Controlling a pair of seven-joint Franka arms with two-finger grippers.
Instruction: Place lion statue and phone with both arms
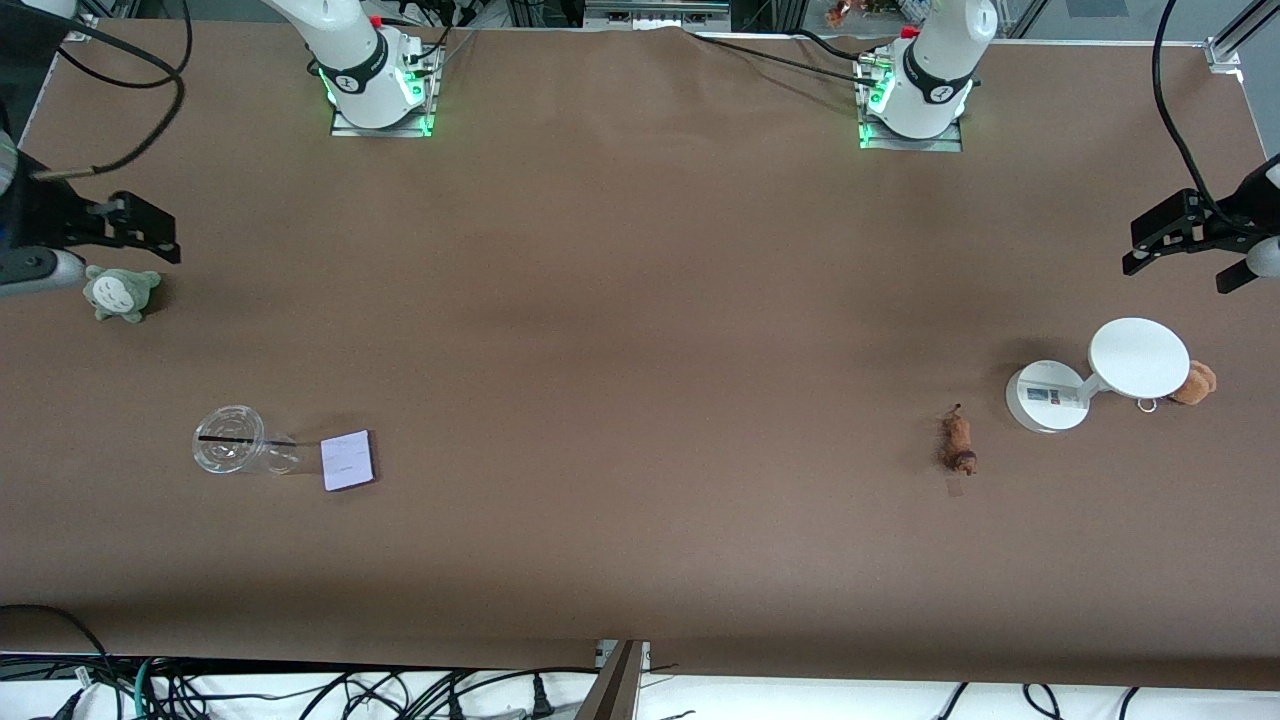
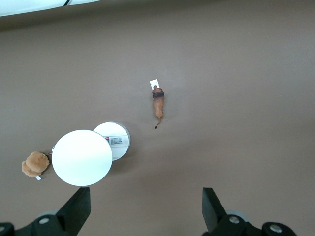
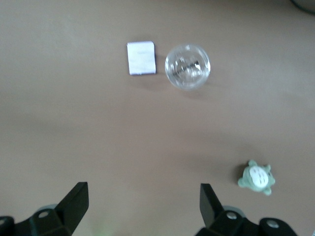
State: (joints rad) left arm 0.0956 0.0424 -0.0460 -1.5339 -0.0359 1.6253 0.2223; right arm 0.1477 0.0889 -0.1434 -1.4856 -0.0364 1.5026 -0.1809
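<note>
- lion statue [image 1: 958,443] [image 2: 158,102]: one, tiny and elongated, orange-brown, darker mane end, thin dark tail. Lies flat on the table [image 1: 640,330] toward the left arm's end, near the white stand [image 1: 1095,375] [image 2: 91,152] and nearer the front camera than it. Small white tag at its mane end.
- phone [image 1: 348,460] [image 3: 141,58]: one, flat rectangle, pale lavender-white face, dark edges. Lies toward the right arm's end, just beside a clear plastic cup [image 1: 240,452] [image 3: 187,66] that stands upright.
- Other items, one each: tan plush [image 1: 1193,382] [image 2: 34,164] with metal ring, beside the stand; green-grey plush [image 1: 120,292] [image 3: 256,178] near the right gripper.
- left gripper [image 1: 1190,240] [image 2: 145,211]: fingers spread wide, holding nothing, up over the table edge at its own end.
- right gripper [image 1: 125,228] [image 3: 142,209]: fingers spread wide, holding nothing, over its own end.
</note>
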